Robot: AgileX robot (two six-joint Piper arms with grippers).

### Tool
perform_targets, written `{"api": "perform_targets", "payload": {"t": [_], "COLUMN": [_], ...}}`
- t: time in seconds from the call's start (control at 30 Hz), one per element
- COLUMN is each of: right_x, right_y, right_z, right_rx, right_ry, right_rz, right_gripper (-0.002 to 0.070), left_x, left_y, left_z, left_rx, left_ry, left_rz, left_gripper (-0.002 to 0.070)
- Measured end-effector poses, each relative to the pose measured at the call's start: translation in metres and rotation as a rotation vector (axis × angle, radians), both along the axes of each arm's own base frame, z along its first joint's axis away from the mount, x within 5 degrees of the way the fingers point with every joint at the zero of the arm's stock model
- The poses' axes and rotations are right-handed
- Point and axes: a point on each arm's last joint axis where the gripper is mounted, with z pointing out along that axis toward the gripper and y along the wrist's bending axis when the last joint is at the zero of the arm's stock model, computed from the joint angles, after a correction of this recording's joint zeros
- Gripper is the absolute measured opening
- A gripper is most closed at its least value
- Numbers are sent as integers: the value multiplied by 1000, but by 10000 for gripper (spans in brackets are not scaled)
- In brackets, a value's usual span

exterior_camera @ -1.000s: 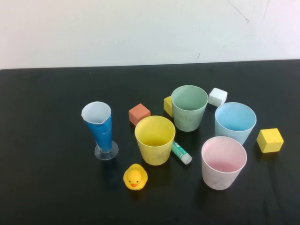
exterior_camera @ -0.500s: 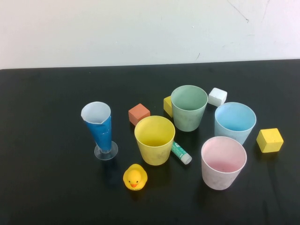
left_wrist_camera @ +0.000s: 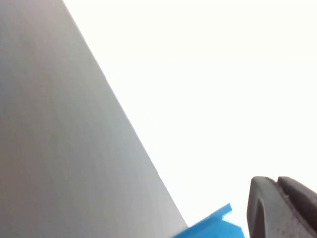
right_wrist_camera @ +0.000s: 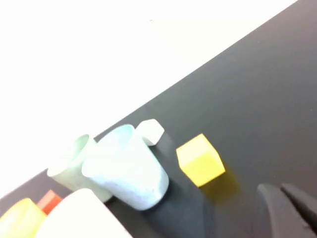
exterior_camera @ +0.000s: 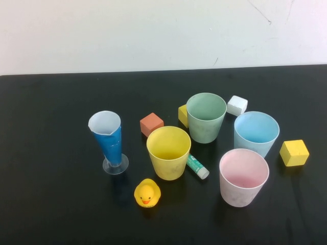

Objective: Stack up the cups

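Note:
In the high view four cups stand upright and apart on the black table (exterior_camera: 51,204): green cup (exterior_camera: 206,117) at the back, yellow cup (exterior_camera: 168,152) in the middle, light blue cup (exterior_camera: 256,133) on the right, pink cup (exterior_camera: 243,176) at the front right. Neither gripper shows in the high view. My right gripper (right_wrist_camera: 280,187) hangs shut and empty above the table, near a yellow cube (right_wrist_camera: 199,159); its view shows the light blue cup (right_wrist_camera: 126,168), green cup (right_wrist_camera: 72,163), pink cup (right_wrist_camera: 81,215) and yellow cup (right_wrist_camera: 20,220). My left gripper (left_wrist_camera: 276,179) is shut and empty, away from the cups.
A tall narrow blue conical cup (exterior_camera: 108,140) on a clear foot stands left. A rubber duck (exterior_camera: 147,193), a green-white tube (exterior_camera: 197,166), a red block (exterior_camera: 151,124), a white block (exterior_camera: 237,105) and two yellow cubes (exterior_camera: 294,152) (exterior_camera: 183,115) lie among the cups.

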Motion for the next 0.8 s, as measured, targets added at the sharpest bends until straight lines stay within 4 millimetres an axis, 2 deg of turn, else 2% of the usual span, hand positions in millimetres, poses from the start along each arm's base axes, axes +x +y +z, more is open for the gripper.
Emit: {"api": "perform_targets", "payload": {"t": [0.1, 0.17, 0.3, 0.4, 0.5, 0.63, 0.73, 0.8], "right_x": [-1, -2, -3, -3, -3, -3, -3, -3], "right_y": [2, 4, 6, 7, 7, 7, 7, 7], "right_z": [-2, -6, -10, -11, -11, -11, -11, -11], "right_rx": [-24, -46, -86, -99, -103, -114, -118, -122], "right_ry": [22, 57, 99, 104, 104, 102, 103, 103], "right_rz": [21, 49, 89, 96, 97, 99, 101, 103], "right_gripper": [-1, -1, -1, -1, -1, -1, -1, -1], "left_x": [0, -2, -3, 7, 25, 61, 93, 114], "left_y": [-2, -12, -27, -29, -32, -35, -36, -37], "left_z": [-1, 1, 29, 61, 100, 149, 170, 177], "left_rx": [91, 236, 519, 758, 934, 1075, 1147, 1170], "left_ry": [19, 75, 223, 301, 330, 355, 375, 397], "left_rz": [-23, -134, -344, -442, -541, -669, -750, -810], "left_gripper": [-2, -2, -2, -2, -2, -2, -2, -2]}}
